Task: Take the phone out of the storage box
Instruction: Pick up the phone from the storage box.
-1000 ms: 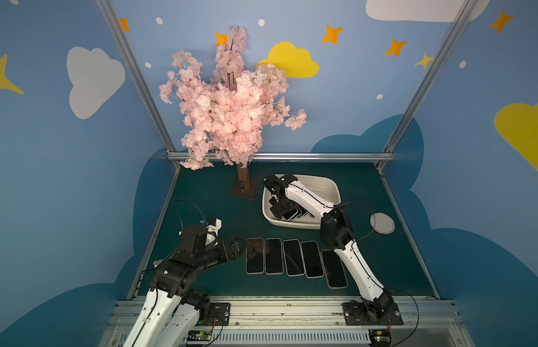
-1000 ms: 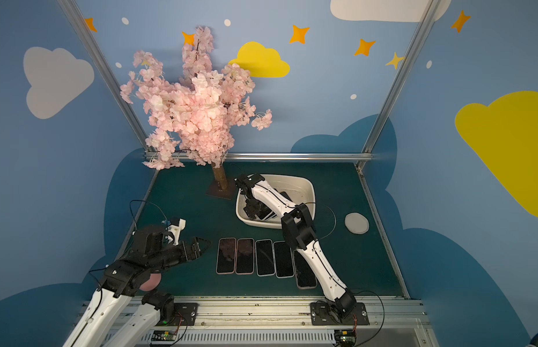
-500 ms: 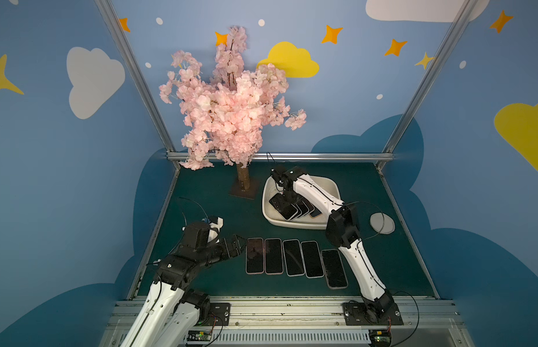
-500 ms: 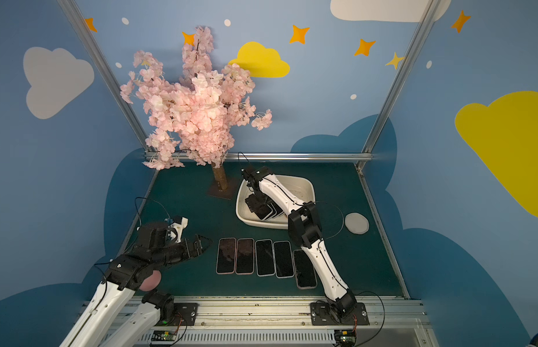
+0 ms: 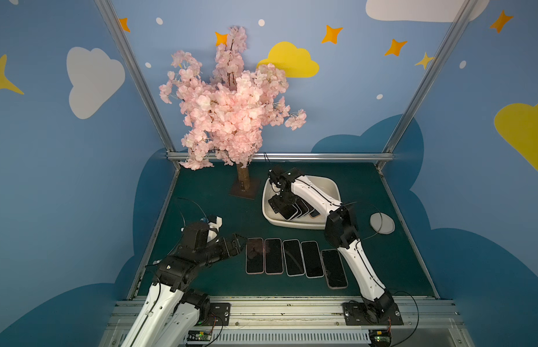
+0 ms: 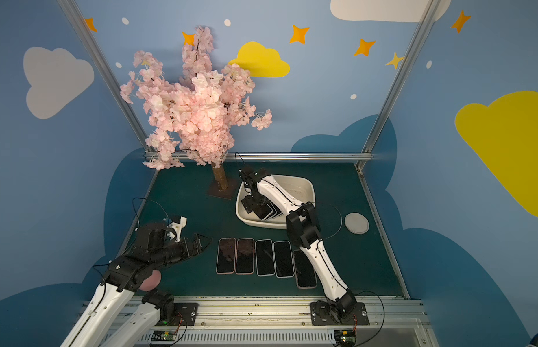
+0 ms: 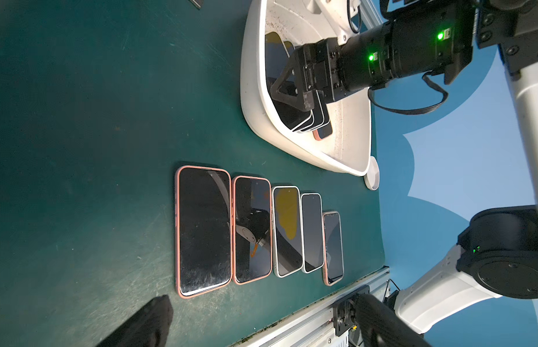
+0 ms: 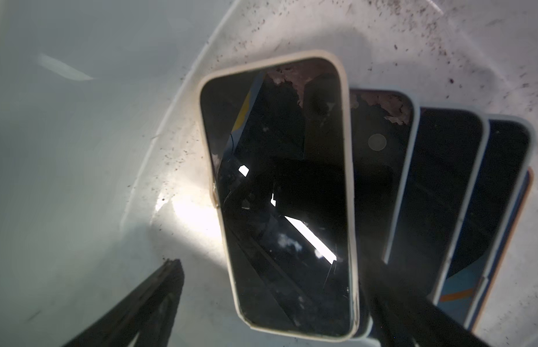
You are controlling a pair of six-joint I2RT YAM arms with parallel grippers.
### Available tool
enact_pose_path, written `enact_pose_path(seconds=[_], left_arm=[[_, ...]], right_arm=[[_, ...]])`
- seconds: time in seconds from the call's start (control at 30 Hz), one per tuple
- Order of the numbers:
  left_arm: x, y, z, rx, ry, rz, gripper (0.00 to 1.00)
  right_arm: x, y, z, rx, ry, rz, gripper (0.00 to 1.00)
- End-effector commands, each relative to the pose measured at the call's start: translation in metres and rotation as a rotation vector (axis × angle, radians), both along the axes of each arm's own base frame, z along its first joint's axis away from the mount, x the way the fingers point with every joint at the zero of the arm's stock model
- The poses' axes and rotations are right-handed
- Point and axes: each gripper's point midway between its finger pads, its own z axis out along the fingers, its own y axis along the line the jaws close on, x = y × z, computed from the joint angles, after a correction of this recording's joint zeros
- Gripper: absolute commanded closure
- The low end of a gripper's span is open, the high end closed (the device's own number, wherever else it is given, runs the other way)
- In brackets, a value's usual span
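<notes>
Blue walls (image 5: 66, 180) close the scene on the left, far and right, painted with white clouds (image 5: 93, 81), yellow clouds (image 5: 288, 63), orange stars (image 5: 331, 33) and, low down, darker blue cloud shapes (image 5: 351, 147). Bare aluminium posts (image 5: 135, 78) rise slanting from the two far corners, joined by a crossbar (image 5: 321, 156) along the far edge. The bench (image 5: 402, 264) has a dark green, scuffed top. A pink blossom tree (image 5: 231, 111) stands at far left on a brown base plate (image 5: 243, 192). A metal track (image 5: 291, 309) runs along the near edge. The light is soft and even.

Evenly lit, sharp top views; bright glare streaks the phone (image 8: 309, 237) up close.
</notes>
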Motion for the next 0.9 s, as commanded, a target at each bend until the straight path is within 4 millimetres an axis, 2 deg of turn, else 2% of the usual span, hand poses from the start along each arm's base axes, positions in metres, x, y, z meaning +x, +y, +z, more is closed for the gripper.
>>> enact_pose_path(seconds=[0.0, 0.23, 0.33, 0.67, 0.77, 0.87], left_arm=[[0.001, 0.001, -0.005, -0.005, 0.003, 0.015, 0.0], [0.002, 0.001, -0.008, -0.001, 0.014, 0.012, 0.0], [0.001, 0.001, -0.009, -0.002, 0.015, 0.012, 0.0], [-0.006, 0.003, -0.013, -0.005, 0.03, 0.017, 0.0], [-0.008, 0.004, -0.014, -0.007, 0.036, 0.018, 0.0], [-0.007, 0.003, -0.014, -0.01, 0.037, 0.018, 0.0]], right_arm=[[0.003, -0.001, -0.013, -0.038, -0.003, 0.039, 0.02], [-0.011, 0.012, -0.028, -0.037, 0.039, 0.12, 0.02], [-0.012, 0.01, -0.035, -0.069, 0.037, 0.135, 0.02], [-0.013, -0.017, -0.062, -0.245, 0.036, 0.161, 0.02], [-0.012, -0.027, -0.066, -0.29, 0.037, 0.138, 0.06], [-0.011, -0.037, -0.064, -0.304, 0.046, 0.082, 0.14]])
